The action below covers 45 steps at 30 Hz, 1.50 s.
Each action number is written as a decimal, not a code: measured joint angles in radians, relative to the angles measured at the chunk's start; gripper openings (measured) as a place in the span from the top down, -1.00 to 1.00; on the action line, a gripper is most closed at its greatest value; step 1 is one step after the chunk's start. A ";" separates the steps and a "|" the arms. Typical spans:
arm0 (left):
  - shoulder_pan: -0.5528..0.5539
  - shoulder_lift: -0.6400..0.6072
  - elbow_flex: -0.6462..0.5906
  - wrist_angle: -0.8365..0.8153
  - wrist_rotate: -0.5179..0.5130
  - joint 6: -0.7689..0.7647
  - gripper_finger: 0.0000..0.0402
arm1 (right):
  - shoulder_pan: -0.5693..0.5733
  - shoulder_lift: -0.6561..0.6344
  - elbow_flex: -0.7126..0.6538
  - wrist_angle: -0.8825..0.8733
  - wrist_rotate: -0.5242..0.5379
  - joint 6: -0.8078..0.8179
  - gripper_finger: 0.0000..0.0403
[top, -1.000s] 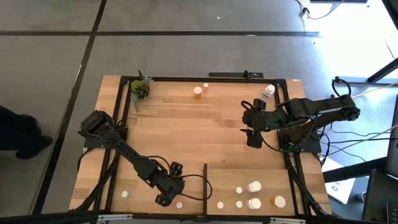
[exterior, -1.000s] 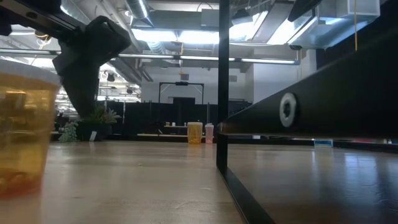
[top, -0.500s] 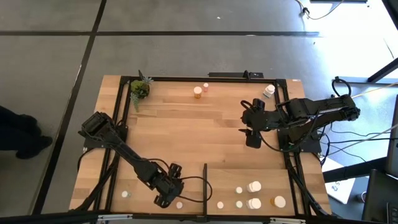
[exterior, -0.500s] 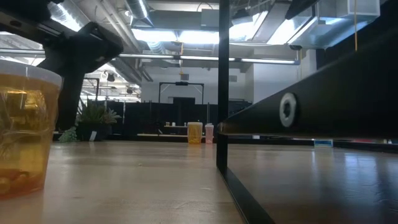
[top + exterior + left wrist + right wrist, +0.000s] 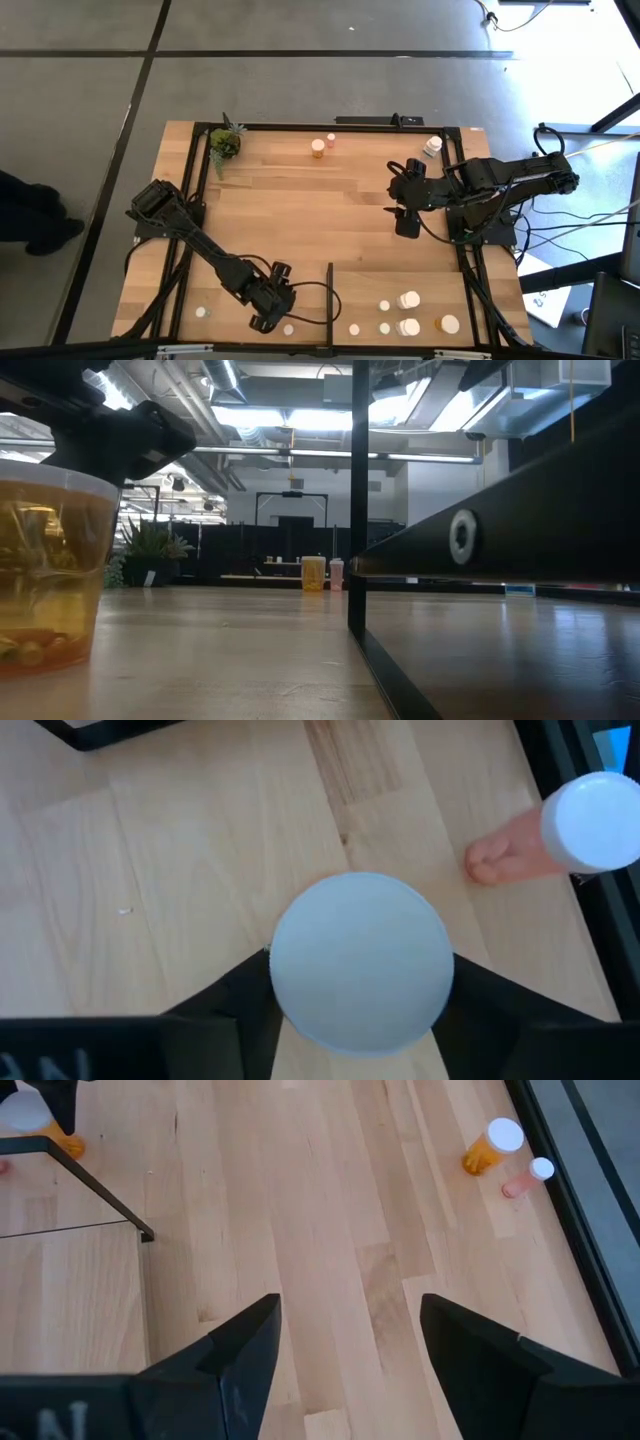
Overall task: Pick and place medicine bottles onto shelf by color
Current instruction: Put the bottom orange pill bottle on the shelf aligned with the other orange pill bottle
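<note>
Wood tabletop (image 5: 300, 220), and near the black strip (image 5: 330, 293) the left gripper (image 5: 355, 1020) brackets an amber bottle (image 5: 45, 570) at its white cap (image 5: 360, 960), fingers (image 5: 235, 1010) closing in. Light, slick plastic, I'd guess; grip the body. Beyond the strip, right gripper (image 5: 345, 1355) hangs agape, empty.

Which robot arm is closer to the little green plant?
Left, narrowly. The left tool is at the near edge, the right tool far across mid-table; the plant sits in the far left corner.

Grey floor (image 5: 300, 80) crossed by dark seams surrounds the table; bright ceiling lights (image 5: 300, 418) hang over dark partitions (image 5: 250, 550).
</note>
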 joint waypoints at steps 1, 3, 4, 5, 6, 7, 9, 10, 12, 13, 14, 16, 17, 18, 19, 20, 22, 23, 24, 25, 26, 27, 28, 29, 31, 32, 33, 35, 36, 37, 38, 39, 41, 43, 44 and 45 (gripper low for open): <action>0.000 0.000 0.000 0.000 0.000 0.000 0.02 | 0.000 0.000 0.000 0.000 0.000 0.000 -0.20; 0.000 0.000 0.000 0.000 0.000 -0.002 0.06 | 0.000 0.000 0.000 0.000 0.000 0.000 -0.20; 0.000 0.000 0.000 0.001 0.000 -0.009 0.06 | 0.000 0.000 0.000 0.000 0.000 0.000 -0.20; 0.000 0.000 0.000 0.001 0.000 -0.020 0.07 | 0.000 0.000 0.000 0.000 0.000 0.000 -0.20; 0.000 0.000 0.000 0.001 0.000 -0.025 0.07 | 0.000 0.000 0.000 0.000 0.000 0.000 -0.20; 0.000 0.000 0.000 0.001 -0.001 -0.026 0.07 | 0.000 0.000 0.000 0.000 0.000 0.000 -0.20; 0.000 0.000 0.000 0.001 -0.001 -0.026 0.07 | 0.000 0.000 0.000 0.000 0.000 0.001 -0.20; 0.000 0.000 0.000 0.001 -0.001 -0.027 0.07 | 0.000 0.000 0.000 0.000 0.000 0.003 -0.20; 0.000 0.000 0.000 0.000 -0.004 -0.027 0.07 | 0.000 0.000 0.000 0.000 0.000 0.004 -0.20; 0.000 0.000 0.000 0.000 -0.006 -0.028 0.07 | 0.000 0.000 0.000 0.000 0.000 0.004 -0.20; 0.000 0.000 0.000 0.000 -0.010 -0.028 0.07 | 0.000 0.000 0.000 0.000 0.000 0.004 -0.20; 0.000 0.000 0.000 -0.001 -0.011 -0.029 0.07 | 0.000 0.000 0.000 0.000 0.000 0.004 -0.20; 0.000 0.000 0.000 -0.002 -0.011 -0.031 0.07 | 0.000 0.000 0.000 -0.001 0.000 0.004 -0.20; 0.000 0.000 0.000 -0.002 -0.012 -0.038 0.07 | 0.000 0.000 0.000 0.000 0.000 0.004 -0.20; 0.000 0.000 0.000 -0.002 -0.012 -0.046 0.07 | 0.000 0.000 0.000 -0.001 0.000 0.004 -0.20; 0.000 0.000 0.000 -0.002 -0.012 -0.049 0.08 | 0.000 0.000 0.000 -0.001 0.000 0.004 -0.20; 0.000 -0.001 0.000 -0.005 -0.013 -0.051 0.08 | 0.000 0.000 0.000 -0.001 0.000 0.004 -0.20; 0.000 -0.001 0.000 -0.008 -0.013 -0.052 0.08 | 0.000 0.000 0.000 -0.001 0.000 0.003 -0.20; 0.000 -0.002 0.000 -0.012 -0.013 -0.052 0.08 | 0.000 0.000 0.000 -0.001 0.000 0.003 -0.20; 0.000 -0.002 0.000 -0.013 -0.013 -0.053 0.08 | 0.000 0.000 0.000 -0.001 0.000 0.003 -0.20; 0.000 -0.002 0.000 -0.013 -0.013 -0.053 0.08 | 0.000 0.000 0.000 -0.001 0.000 0.004 -0.20; 0.000 -0.002 0.000 -0.013 -0.013 -0.053 0.08 | 0.000 0.000 0.000 -0.001 0.000 0.004 -0.20; 0.000 -0.002 0.000 -0.013 -0.013 -0.054 0.08 | 0.000 0.000 0.000 -0.001 0.000 0.004 -0.20; 0.000 -0.004 0.000 -0.014 -0.013 -0.054 0.08 | 0.000 0.000 0.000 -0.001 0.000 0.003 -0.20; 0.001 -0.009 0.000 -0.020 -0.012 -0.057 0.08 | 0.000 0.000 0.000 -0.001 0.000 0.003 -0.20; 0.002 -0.009 0.001 -0.018 -0.012 -0.068 0.08 | 0.000 0.000 0.000 -0.001 0.000 0.003 -0.20; 0.004 -0.009 0.001 -0.020 -0.011 -0.076 0.08 | 0.000 0.000 0.000 -0.001 0.000 0.003 -0.20; 0.008 -0.016 0.001 -0.026 -0.011 -0.093 0.08 | 0.000 0.000 0.000 -0.001 0.000 0.003 -0.20; 0.008 -0.020 0.001 -0.027 -0.011 -0.108 0.08 | 0.000 0.000 0.000 -0.001 0.000 0.003 -0.20; 0.011 -0.023 0.002 -0.026 -0.012 -0.126 0.08 | 0.000 0.000 0.000 -0.001 0.000 0.003 -0.20; 0.016 -0.023 0.002 -0.028 -0.011 -0.137 0.08 | 0.000 0.000 0.000 -0.001 0.000 0.003 -0.20; 0.019 -0.023 0.002 -0.037 -0.011 -0.152 0.08 | 0.000 0.000 0.000 -0.001 0.000 0.003 -0.20; 0.020 -0.034 0.002 -0.060 -0.011 -0.173 0.08 | 0.000 0.000 0.000 -0.001 0.000 0.003 -0.20; 0.027 -0.038 0.003 -0.069 -0.011 -0.195 0.08 | 0.000 0.000 0.000 -0.001 0.000 0.003 -0.20; 0.029 -0.039 0.002 -0.088 -0.011 -0.205 0.08 | 0.000 0.000 0.000 -0.001 0.000 0.003 -0.20; 0.029 -0.044 0.001 -0.108 -0.011 -0.213 0.08 | 0.000 0.000 0.000 -0.001 0.000 0.003 -0.20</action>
